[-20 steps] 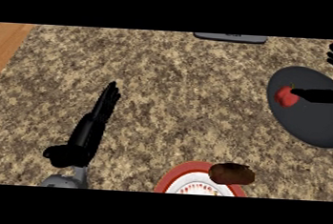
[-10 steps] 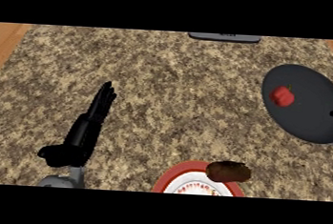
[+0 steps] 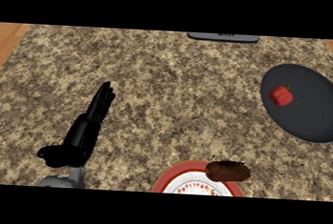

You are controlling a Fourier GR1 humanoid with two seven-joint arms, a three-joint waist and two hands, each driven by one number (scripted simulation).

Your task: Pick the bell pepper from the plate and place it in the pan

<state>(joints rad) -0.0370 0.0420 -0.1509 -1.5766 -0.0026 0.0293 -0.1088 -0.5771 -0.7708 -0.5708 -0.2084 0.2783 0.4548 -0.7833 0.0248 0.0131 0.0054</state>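
Red bell pepper (image 3: 281, 95) in pan (image 3: 317, 122), left robot hand (image 3: 84, 131) flat

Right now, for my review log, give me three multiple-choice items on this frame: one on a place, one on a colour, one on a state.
1. Where is the red bell pepper?
A. on the plate
B. in the dark round pan
C. on the counter

2. What colour is the rim of the round plate at the lower edge?
A. red
B. blue
C. green

3. How is the black left hand?
A. curled round the pepper
B. open, fingers straight
C. pressing the pan

Answers: 1 B, the pepper lies inside the pan; 2 A, a red ring edges the plate; 3 B, it lies flat over the speckled counter, holding nothing.
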